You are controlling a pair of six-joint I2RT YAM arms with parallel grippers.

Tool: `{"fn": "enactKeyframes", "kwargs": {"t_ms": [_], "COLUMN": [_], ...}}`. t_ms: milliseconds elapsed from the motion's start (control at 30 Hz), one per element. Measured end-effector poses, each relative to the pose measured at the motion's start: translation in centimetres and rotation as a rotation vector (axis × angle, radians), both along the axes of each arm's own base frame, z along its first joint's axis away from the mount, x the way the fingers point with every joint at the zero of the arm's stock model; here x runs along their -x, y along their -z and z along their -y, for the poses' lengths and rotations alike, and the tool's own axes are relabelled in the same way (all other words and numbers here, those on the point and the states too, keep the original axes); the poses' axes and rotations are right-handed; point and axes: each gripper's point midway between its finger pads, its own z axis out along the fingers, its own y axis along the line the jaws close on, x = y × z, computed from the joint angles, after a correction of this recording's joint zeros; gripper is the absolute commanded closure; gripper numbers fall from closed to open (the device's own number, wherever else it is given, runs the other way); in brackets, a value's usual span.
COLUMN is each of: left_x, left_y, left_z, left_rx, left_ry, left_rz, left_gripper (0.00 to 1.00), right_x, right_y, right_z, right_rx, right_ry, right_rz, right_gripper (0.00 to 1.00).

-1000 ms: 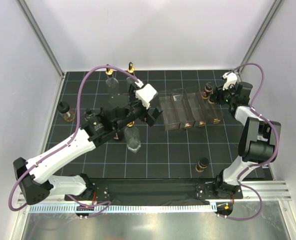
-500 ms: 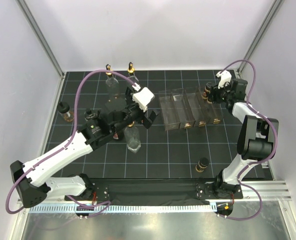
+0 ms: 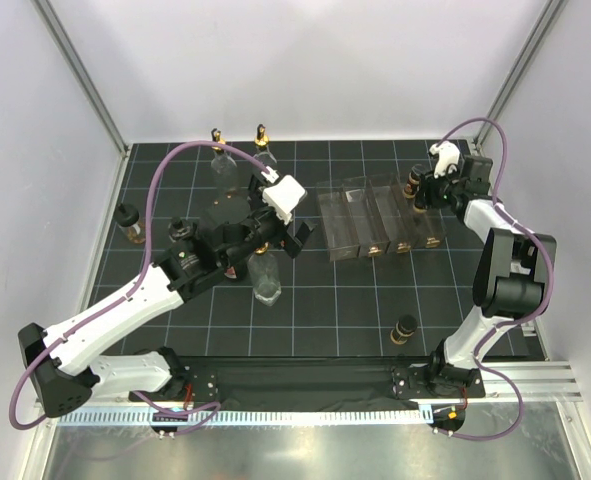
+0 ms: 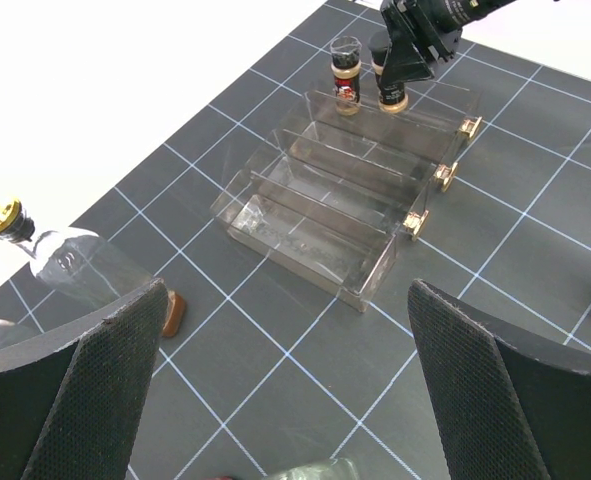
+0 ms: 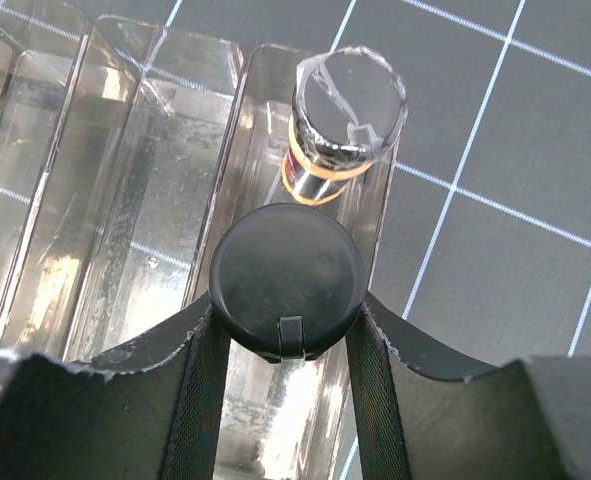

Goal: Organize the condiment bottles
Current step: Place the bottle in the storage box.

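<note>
Right gripper is closed part-way on a small dark black-capped bottle, its fingers pressing on either side of the round cap. This held bottle stands upright over the far end of the rightmost compartment of the clear plastic rack. Whether its base touches the compartment floor cannot be determined.

Just beyond it, at the far end of the same compartment, stands a clear-capped bottle with dark contents and an orange band. The two are close together but apart. The other long compartments hold no bottles. A small gold-brown piece sits at the near end of each compartment but the leftmost; what these are cannot be determined.

Left gripper is spread wide and grips nothing. It hangs above a tall clear bottle standing left of the rack.

Remaining bottles stand loose on the black gridded mat:
- Two tall clear bottles with gold pourer tops, one beside the other, are at the far left.
- One small dark bottle stands at the left edge.
- Another dark bottle stands beside the left arm.
- One more small bottle stands near the right arm's base, well apart from the rack.
</note>
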Motion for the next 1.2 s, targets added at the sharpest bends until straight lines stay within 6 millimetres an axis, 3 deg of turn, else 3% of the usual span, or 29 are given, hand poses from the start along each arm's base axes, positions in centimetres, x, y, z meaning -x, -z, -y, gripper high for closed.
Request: {"fn": "enactKeyframes", "kwargs": {"t_ms": [533,1200], "left_x": [-0.1,-0.1], "left_y": [0.2,0.4], "left_z": [-0.1,-0.2], "left_rx": [-0.004,-0.006], "left_ry": [-0.005,-0.006], "left_rz": [-0.003,-0.004], "left_gripper": [0.0,0.0], "right_x": [1.6,1.9], "right_y": [2.2,2.5], "right_z": [0.0,0.0], "right_rx": [-0.012,-0.014], "right_ry": [0.014,0.015], "right_rz": [-0.131,-0.147], "right_gripper": [0.66,0.55]}}
